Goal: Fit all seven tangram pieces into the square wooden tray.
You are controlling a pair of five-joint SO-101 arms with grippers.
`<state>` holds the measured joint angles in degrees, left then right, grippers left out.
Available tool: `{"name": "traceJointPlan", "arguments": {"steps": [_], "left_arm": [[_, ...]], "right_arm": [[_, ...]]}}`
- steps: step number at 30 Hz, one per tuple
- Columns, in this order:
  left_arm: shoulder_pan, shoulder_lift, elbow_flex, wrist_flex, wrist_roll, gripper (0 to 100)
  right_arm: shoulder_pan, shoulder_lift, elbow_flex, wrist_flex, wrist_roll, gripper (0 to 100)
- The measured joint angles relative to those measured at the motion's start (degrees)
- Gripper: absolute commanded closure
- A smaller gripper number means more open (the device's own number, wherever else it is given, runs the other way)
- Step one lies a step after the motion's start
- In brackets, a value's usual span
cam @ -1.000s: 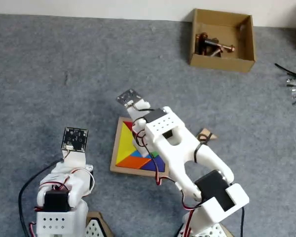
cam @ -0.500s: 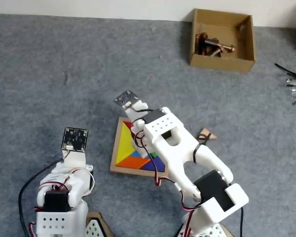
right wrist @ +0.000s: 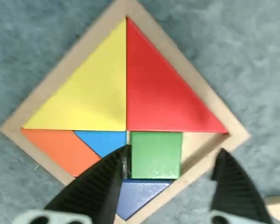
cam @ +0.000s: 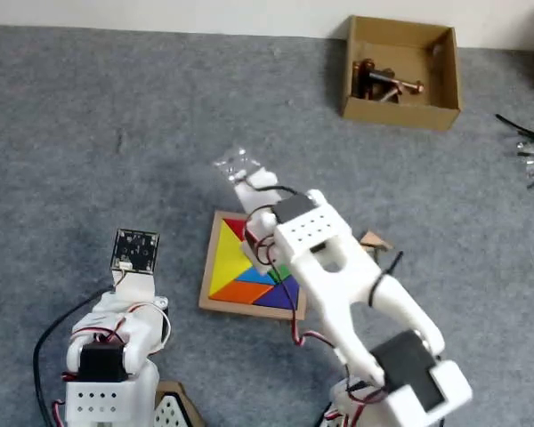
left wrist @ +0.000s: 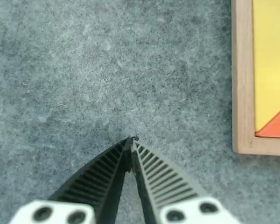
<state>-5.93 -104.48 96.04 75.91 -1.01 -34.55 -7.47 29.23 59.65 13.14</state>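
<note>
The square wooden tray [right wrist: 42,100] lies on grey carpet and holds a yellow triangle [right wrist: 91,95], a red triangle [right wrist: 161,93], an orange piece [right wrist: 60,147], a light blue triangle [right wrist: 102,140], a green square [right wrist: 156,154] and a dark blue triangle [right wrist: 137,196]. Beside the green square a small triangular gap [right wrist: 196,144] shows bare wood. My right gripper [right wrist: 173,151] hangs open above the green square. A tan wooden piece [cam: 372,240] lies on the carpet right of the tray [cam: 210,271]. My left gripper [left wrist: 130,140] is shut on nothing, over carpet near the tray's edge [left wrist: 240,93].
A cardboard box [cam: 396,114] holding metal parts stands at the back right. Cables [cam: 529,147] lie at the right edge. The right arm [cam: 338,276] covers the tray's right side in the high view. Open carpet stretches to the left and back.
The right arm has lifted, its wrist and its elbow shifting to the right. The left arm has kept still.
</note>
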Motion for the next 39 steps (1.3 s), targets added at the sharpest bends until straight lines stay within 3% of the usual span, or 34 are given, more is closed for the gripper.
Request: {"name": "traceJointPlan", "arguments": {"steps": [8, 26, 39], "left_arm": [[0.0, 0.0, 0.0, 0.0, 0.0, 99], [0.0, 0.0, 0.0, 0.0, 0.0, 99], [0.0, 0.0, 0.0, 0.0, 0.0, 99]], "right_arm": [[4.4, -1.3, 3.8, -3.3, 0.0, 99.6], [8.4, 6.9, 4.7, -7.5, 0.1, 99.3], [-1.1, 6.9, 4.5, -7.9, 0.1, 99.3]]}}
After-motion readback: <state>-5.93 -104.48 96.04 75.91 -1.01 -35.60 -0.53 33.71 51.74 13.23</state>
